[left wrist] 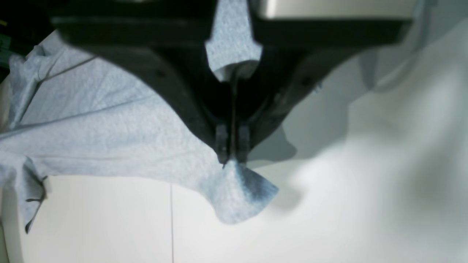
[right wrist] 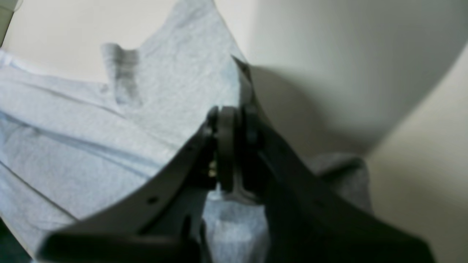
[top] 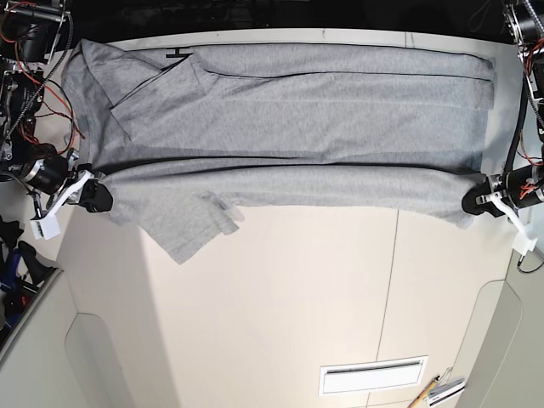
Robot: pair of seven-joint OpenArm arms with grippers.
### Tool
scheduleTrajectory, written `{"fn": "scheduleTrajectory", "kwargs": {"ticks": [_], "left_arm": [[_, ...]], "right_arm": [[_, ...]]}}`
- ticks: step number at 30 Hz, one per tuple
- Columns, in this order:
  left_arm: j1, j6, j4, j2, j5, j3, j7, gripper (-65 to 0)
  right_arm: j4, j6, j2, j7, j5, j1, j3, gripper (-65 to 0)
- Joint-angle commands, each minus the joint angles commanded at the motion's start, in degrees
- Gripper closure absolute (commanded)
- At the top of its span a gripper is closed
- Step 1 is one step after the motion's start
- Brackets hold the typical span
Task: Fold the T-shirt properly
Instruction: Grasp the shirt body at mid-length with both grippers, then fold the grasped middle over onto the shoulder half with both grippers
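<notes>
Cloth spans the upper part of the base frame: the T-shirt (top: 289, 119) lies stretched from left edge to right edge across the pale surface (top: 280, 297), one sleeve drooping toward lower left. At mid-left the right hand (top: 95, 195) is closed tight on the shirt's edge; at mid-right the left hand (top: 473, 204) is likewise pinched on the fabric — a small flap pokes past its tips in the wrist view. A thin seam runs down the surface right of centre. Low in the frame sit a white slotted vent (top: 372, 375) and, beside it, a pencil (top: 422, 394).
</notes>
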Motion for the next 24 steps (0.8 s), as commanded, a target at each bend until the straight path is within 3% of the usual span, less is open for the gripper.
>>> {"fn": "scheduleTrajectory", "kwargs": {"ticks": [6,7,9,11,16,24], "left_arm": [[3.32,0.0,0.0,0.07,-0.02,0.02,-1.05,0.0],[3.32,0.0,0.0,0.22,0.0,0.02,-1.33,0.0],[3.28,0.0,0.0,0.55,0.0,0.02,-1.81,0.0],[3.3,0.0,0.0,0.9,0.07,0.02,-1.84,0.0],[3.32,0.0,0.0,1.14,0.26,0.02,-1.79,0.0],[3.43,0.0,0.0,1.16,0.0,0.02,-1.88,0.0]], "right_arm": [[-0.26,-0.09,-0.09,0.24,-1.36,-2.82,0.0,0.0],[-0.31,-0.26,-0.17,0.26,-2.27,-2.8,0.0,-2.4],[-0.31,-0.7,-0.17,0.26,-3.32,-2.82,0.0,-21.3],[-0.28,-0.7,-0.17,0.76,-3.54,-2.75,0.0,-29.6],[-0.2,-0.68,-0.72,4.57,-3.28,-0.55,0.04,-29.5],[-1.11,-1.29,-6.25,9.2,-12.09,3.48,-0.02,-31.9]]}}
